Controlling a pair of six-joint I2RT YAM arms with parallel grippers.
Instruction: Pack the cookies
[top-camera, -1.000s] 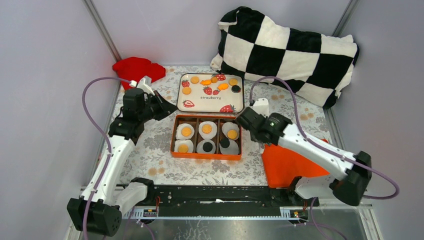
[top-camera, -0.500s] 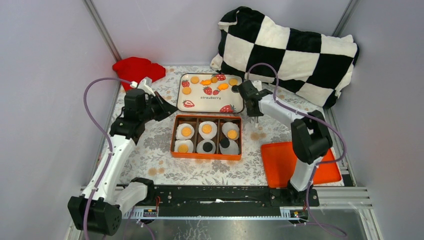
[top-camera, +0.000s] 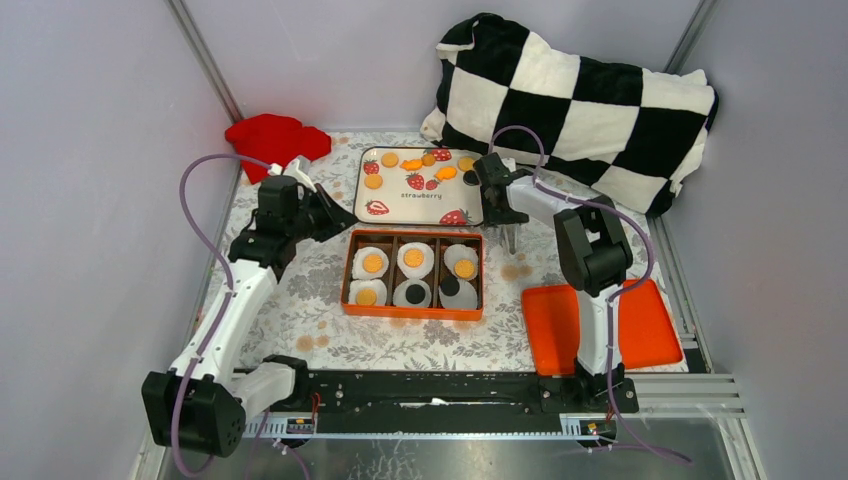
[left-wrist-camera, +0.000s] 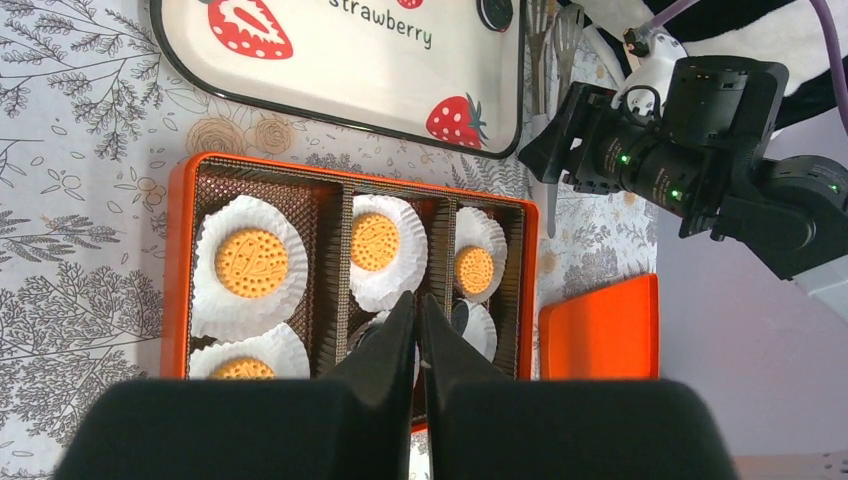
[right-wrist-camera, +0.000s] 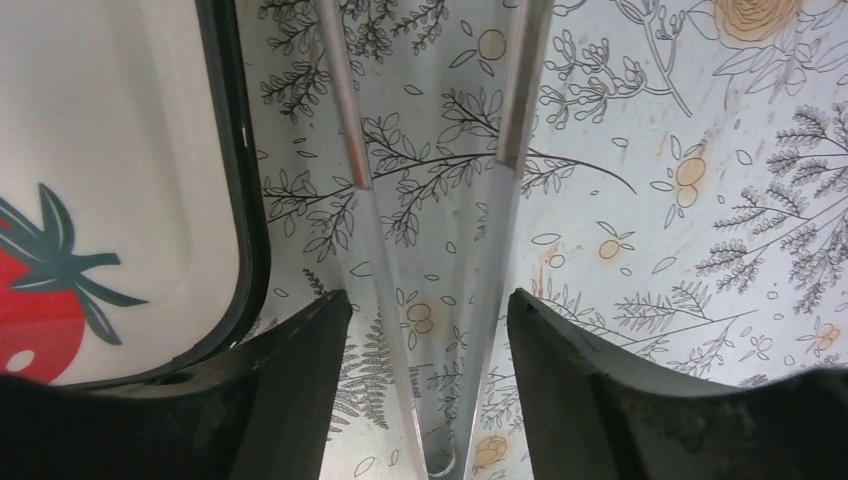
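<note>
Loose cookies lie on the white strawberry tray: orange discs, orange fish shapes and a black disc. The orange box holds paper cups with orange cookies and black ones. It also shows in the left wrist view, with cookies. My left gripper is shut and empty, above the box's left side. My right gripper is open, low over the tablecloth right of the tray. Its fingers straddle metal tongs lying there.
An orange lid lies at the near right. A black-and-white checked pillow fills the back right. A red cloth lies at the back left. The tray's dark rim runs just left of my right gripper.
My right arm has swung from over the orange lid to the far side, beside the tray's right edge, and dropped over the tongs. My left gripper has sunk slightly.
</note>
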